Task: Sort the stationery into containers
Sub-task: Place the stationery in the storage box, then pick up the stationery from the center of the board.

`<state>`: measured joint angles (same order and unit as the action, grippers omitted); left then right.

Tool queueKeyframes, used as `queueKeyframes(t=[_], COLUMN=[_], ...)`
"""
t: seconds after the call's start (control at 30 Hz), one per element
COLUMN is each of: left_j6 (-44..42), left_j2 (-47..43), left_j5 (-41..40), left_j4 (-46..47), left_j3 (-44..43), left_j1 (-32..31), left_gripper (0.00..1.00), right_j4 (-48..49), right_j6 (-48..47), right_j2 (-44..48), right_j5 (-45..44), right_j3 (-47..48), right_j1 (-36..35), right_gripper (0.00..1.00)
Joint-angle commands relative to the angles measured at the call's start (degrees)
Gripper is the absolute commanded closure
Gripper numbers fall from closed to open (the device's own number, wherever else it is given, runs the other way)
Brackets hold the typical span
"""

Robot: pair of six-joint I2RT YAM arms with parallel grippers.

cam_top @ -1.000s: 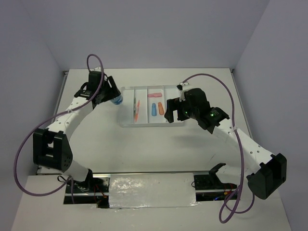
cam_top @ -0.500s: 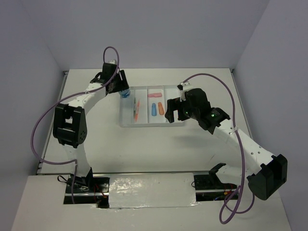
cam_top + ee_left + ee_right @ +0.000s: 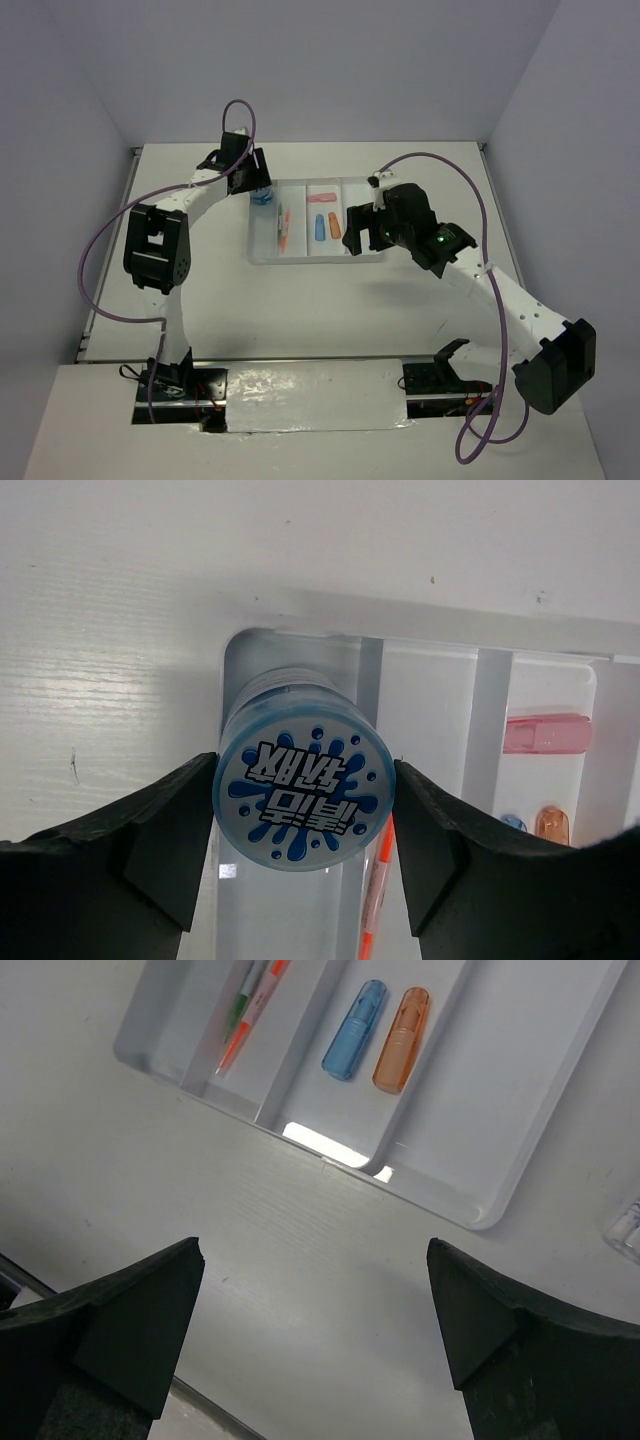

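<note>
My left claw (image 3: 305,812) grips the blue-white roll (image 3: 303,792) by its sides, over the far end of the tray's (image 3: 480,690) leftmost compartment. Risk: it's near the far-left corner, so a sloppy release could clip the rim and drop it outside.

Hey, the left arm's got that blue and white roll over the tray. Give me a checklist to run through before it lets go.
1. Roll pinched in the left gripper: ok.
2. Roll over the tray's leftmost compartment, not on a divider: ok, as far as the wrist view shows.
3. Compartment floor right under the roll free: cannot tell, the roll hides it.
4. Roll's height above that floor: cannot tell.
5. Right gripper open, empty and away from that end of the tray: ok.
</note>
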<state>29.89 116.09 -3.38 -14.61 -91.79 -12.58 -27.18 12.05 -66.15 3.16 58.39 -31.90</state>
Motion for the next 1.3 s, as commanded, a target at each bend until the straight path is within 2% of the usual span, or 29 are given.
queueKeyframes(t=[0.0, 0.03, 0.07, 0.13, 0.17, 0.33, 0.37, 0.57, 0.63, 0.73, 0.77, 0.83, 0.9, 1.03, 1.07, 1.13, 1.27], left_j6=[-1.41, -1.59, -1.41, -1.15, -0.89, -0.27, -0.27, 0.17, 1.13, 4.38, 5.43, 7.98, 8.69, 9.92, 10.1, 8.88, 5.63], left_j2=[-0.08, 0.01, 0.01, -0.25, -0.34, -1.39, -1.66, -4.64, -6.4, -11.22, -13.07, -19.48, -26.77, -39.6, -44.76, -49.8, -59.99], left_j5=[-0.58, -0.49, -0.49, -0.4, -0.75, -0.05, 0.3, 0.92, 0.65, -1.71, -2.42, -5.23, -4.72, 0.99, 1.18, -0.3, -9.18], left_j4=[3.71, 3.71, 3.54, 3.71, 3.45, 2.57, 2.22, 0.73, -0.76, -5.33, -6.38, -9.81, -12.01, -13.77, -14.73, -16.93, -26.85], left_j3=[-2.34, -2.43, -2.43, -1.9, -1.99, -2.34, -2.52, -2.61, -2.69, -0.68, 2.29, 6.16, 13.28, 28.38, 29.64, 31.23, 27.81], left_j1=[-0.17, -0.17, -0.25, -0.25, -0.25, -0.17, -0.25, -0.25, -0.34, -0.34, -0.52, -0.95, -0.96, -3.49, -4.38, -7.54, -10.1], left_gripper=[0.74, 0.68, 0.55, 0.4, 0.29, 0.18, 0.09, 0.06, 0.01, 0.01, 0.01, 0.01, 0.01, 0.03, 0.03, 0.04, 0.03], right_j4=[0.64, 0.64, 0.64, 0.55, 0.46, 0.28, 0.2, 0.72, 0.38, -0.94, -1.03, 0.28, 0.38, -1.3, 0.36, 2.56, 2.76], right_j6=[-1.07, -1.07, -1.07, -1.07, -1.07, -1.16, -1.16, -0.54, 0.51, 3.05, 3.76, 5.08, 5.87, 10.35, 12.19, 13.08, 13.08], right_j2=[-0.29, -0.21, -0.38, -0.56, -0.65, -1.09, -1.35, -2.23, -1.71, 0.4, 1.28, 4.27, 6.46, 8.14, 8.93, 10.77, 8.07], right_j5=[-0.52, -0.52, -0.52, -0.43, -0.43, -1.22, -1.31, -0.7, -1.22, -5.68, -6.58, -5.89, -5.88, -17.02, -20.09, -19.95, -20.2], right_j3=[1.11, 1.11, 1.11, 1.29, 1.29, 1.46, 1.46, 1.2, 1.2, 1.11, 0.85, -0.99, -2.22, -5.82, -7.22, -11.71, -12.69], right_j1=[-0.44, -0.44, -0.44, -0.44, -0.44, -0.53, -0.36, 0.96, 1.92, 5.96, 9.28, 13.07, 18.35, 26.35, 28.1, 33.37, 36.64], right_gripper=[0.0, 0.0, 0.0, 0.0, 0.0, 0.0, 0.0, 0.0, 0.0, 0.0, 0.0, 0.0, 0.0, 0.0, 0.0, 0.0, 0.0])
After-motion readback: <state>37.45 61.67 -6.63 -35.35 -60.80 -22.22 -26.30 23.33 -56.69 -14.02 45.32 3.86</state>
